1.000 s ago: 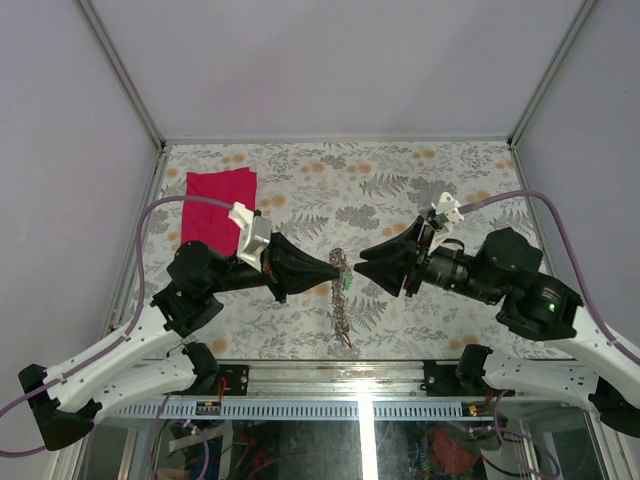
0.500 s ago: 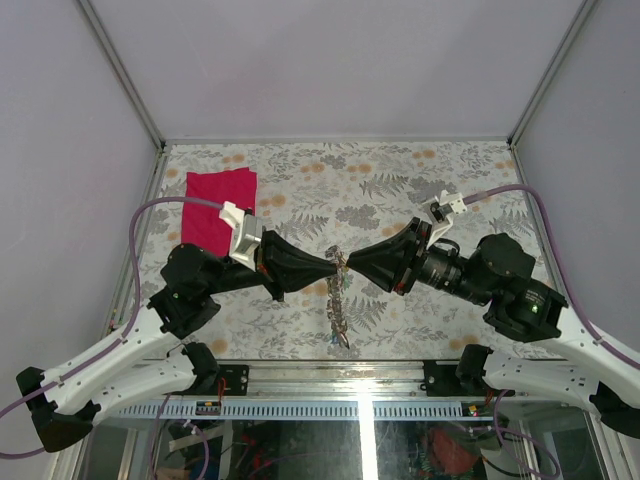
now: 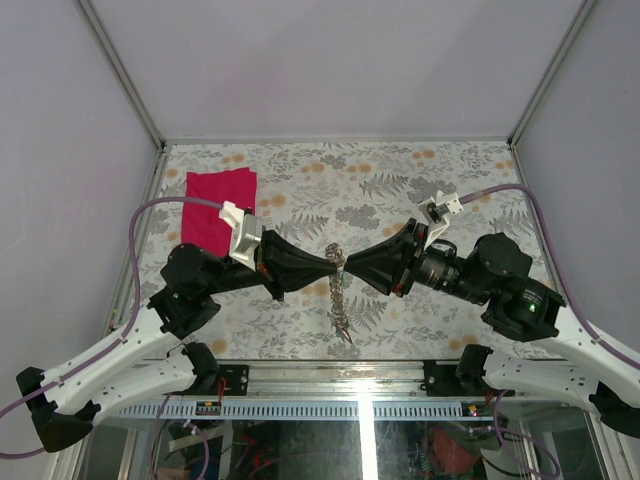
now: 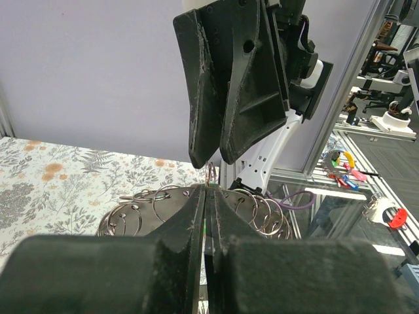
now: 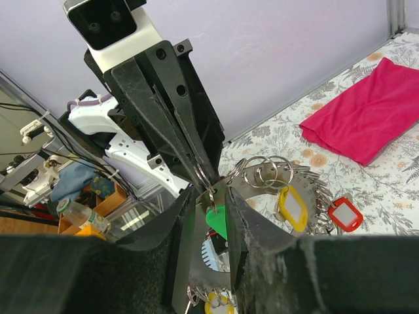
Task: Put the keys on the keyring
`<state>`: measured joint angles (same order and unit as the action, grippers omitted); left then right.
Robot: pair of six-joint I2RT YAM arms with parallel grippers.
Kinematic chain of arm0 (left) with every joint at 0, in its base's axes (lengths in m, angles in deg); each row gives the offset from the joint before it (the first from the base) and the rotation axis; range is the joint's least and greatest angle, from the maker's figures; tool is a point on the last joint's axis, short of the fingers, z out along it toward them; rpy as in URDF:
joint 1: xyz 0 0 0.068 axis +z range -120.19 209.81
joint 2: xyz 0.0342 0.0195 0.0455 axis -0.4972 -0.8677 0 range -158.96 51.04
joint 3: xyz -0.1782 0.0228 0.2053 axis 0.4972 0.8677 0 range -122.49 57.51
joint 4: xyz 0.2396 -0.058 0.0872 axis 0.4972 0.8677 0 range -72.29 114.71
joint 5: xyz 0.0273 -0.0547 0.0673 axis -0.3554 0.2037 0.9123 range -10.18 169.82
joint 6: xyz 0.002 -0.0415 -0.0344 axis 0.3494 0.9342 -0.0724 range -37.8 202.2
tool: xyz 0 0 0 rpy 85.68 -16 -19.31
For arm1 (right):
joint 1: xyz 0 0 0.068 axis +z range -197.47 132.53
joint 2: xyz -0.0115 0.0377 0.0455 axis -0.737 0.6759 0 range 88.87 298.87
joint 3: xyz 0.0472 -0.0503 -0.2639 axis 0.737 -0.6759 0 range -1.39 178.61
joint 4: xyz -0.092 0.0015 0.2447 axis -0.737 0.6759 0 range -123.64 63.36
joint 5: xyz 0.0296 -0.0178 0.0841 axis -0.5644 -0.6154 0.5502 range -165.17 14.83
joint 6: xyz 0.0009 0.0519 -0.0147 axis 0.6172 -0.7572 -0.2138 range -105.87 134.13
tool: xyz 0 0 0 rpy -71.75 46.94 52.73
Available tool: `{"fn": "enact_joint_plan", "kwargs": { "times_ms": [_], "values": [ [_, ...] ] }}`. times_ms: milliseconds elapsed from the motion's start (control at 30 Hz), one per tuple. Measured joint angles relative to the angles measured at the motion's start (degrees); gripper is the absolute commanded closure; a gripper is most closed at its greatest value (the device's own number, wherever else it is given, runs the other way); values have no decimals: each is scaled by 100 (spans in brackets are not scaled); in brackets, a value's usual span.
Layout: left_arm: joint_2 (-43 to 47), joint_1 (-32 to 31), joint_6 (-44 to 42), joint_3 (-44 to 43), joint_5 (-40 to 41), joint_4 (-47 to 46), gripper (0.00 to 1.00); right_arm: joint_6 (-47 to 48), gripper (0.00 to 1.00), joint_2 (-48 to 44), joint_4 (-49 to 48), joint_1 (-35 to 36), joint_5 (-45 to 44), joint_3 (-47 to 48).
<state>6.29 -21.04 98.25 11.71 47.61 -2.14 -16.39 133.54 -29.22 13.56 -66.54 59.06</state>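
The keyring (image 3: pixel 340 272), a flat grey ring with small split rings round its rim, hangs in the air over the table's middle. Several keys (image 3: pixel 343 322) dangle below it. My left gripper (image 3: pixel 332 263) is shut on its top rim; the left wrist view (image 4: pixel 209 190) shows the jaws pressed together, with the ring (image 4: pixel 144 212) just beyond. My right gripper (image 3: pixel 351 265) meets it from the right. In the right wrist view its jaws (image 5: pixel 211 196) stand slightly apart over the ring's face (image 5: pixel 203 235), either side of a green key (image 5: pixel 216 219). Yellow (image 5: pixel 292 208) and red (image 5: pixel 345 214) keys hang alongside.
A folded red cloth (image 3: pixel 218 208) lies on the flowered table at the back left, also in the right wrist view (image 5: pixel 366 121). Grey walls enclose the table on three sides. A metal rail (image 3: pixel 340 375) runs along the near edge.
My right gripper has moved left and closed the gap to the keyring, now tip to tip with the left gripper. The left gripper kept its hold and shifted slightly.
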Motion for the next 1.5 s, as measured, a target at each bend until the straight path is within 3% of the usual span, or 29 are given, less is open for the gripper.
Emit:
{"fn": "enact_joint_plan", "kwargs": {
  "times_ms": [367,900,1233,1500],
  "values": [
    [11,0,0,0,17,4,100,-42,98,59,2,0,109,0],
    [44,0,-2,0,17,28,100,-61,100,129,-61,0,146,-74],
    [57,0,-2,0,17,37,100,-48,78,184,-57,0,157,-74],
    [57,0,-2,0,24,15,100,671,65,-81,-295,0,136,-254]
  ]
}}
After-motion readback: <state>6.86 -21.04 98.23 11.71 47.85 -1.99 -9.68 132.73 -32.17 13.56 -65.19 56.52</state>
